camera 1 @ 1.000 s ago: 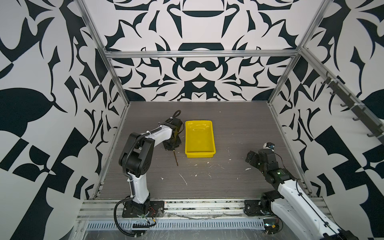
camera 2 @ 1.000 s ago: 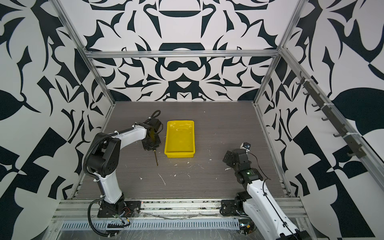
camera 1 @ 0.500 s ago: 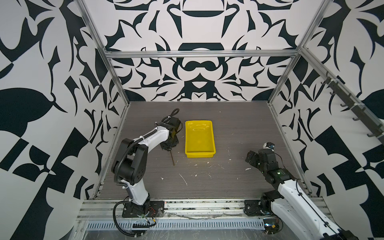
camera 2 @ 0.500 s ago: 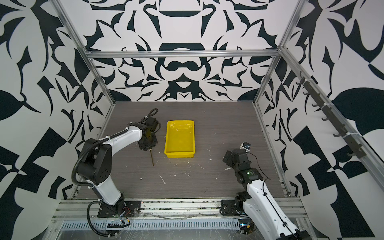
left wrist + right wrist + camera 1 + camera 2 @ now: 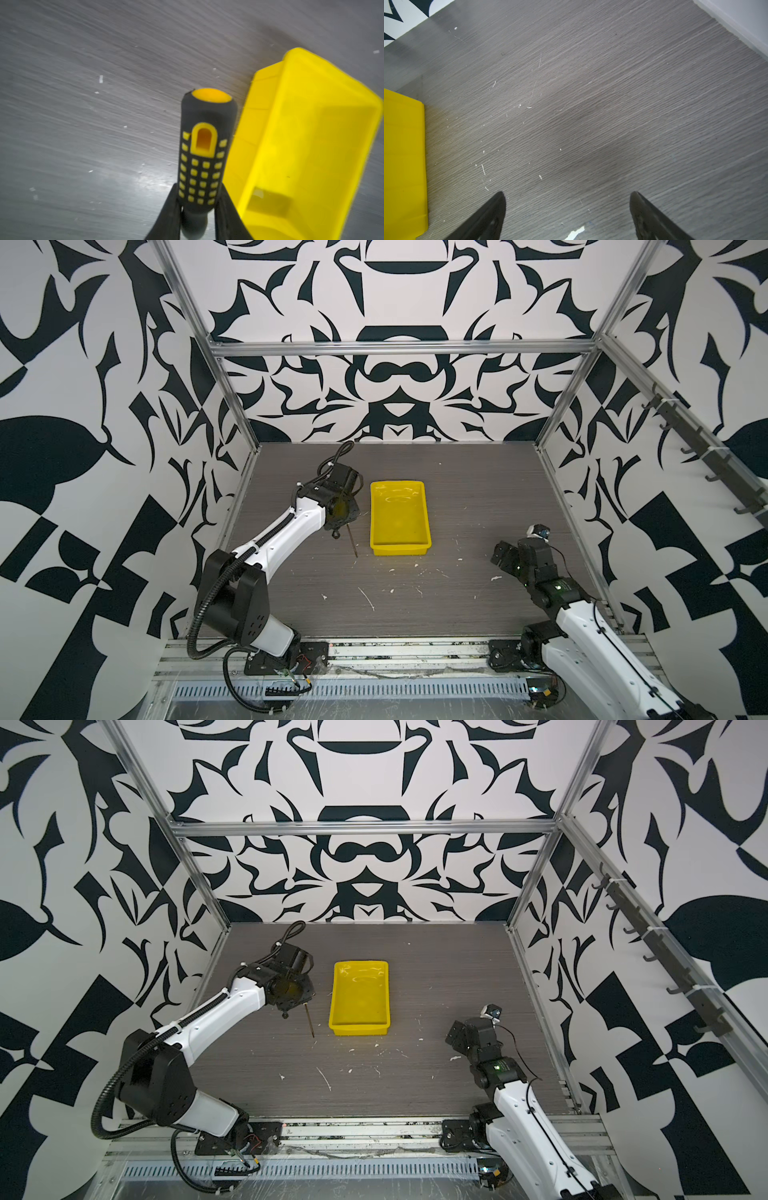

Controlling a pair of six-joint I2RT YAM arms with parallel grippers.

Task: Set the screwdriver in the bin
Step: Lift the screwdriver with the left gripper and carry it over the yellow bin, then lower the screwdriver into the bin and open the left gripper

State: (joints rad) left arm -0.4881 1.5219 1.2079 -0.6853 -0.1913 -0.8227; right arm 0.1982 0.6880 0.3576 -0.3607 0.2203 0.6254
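Showing your left gripper (image 5: 198,199) clenched on the screwdriver (image 5: 204,145), low on the dotted handle where it narrows toward the shaft. The tool hangs over the desk (image 5: 457,605) toward its left edge, just beside the bin (image 5: 372,514) and outside it. Its long axis runs nearly parallel to the bin's long left wall, with the butt toward the back edge and the shaft slanting down toward the front edge. Whether the tip clears the desk cannot be told. The bin lies to the gripper's right, so you likely need a short sideways carry over that rim. Only the rim stands between. Your right gripper (image 5: 568,197) hangs released near the right edge, well apart. White flecks (image 5: 365,597) dot the desk's front.
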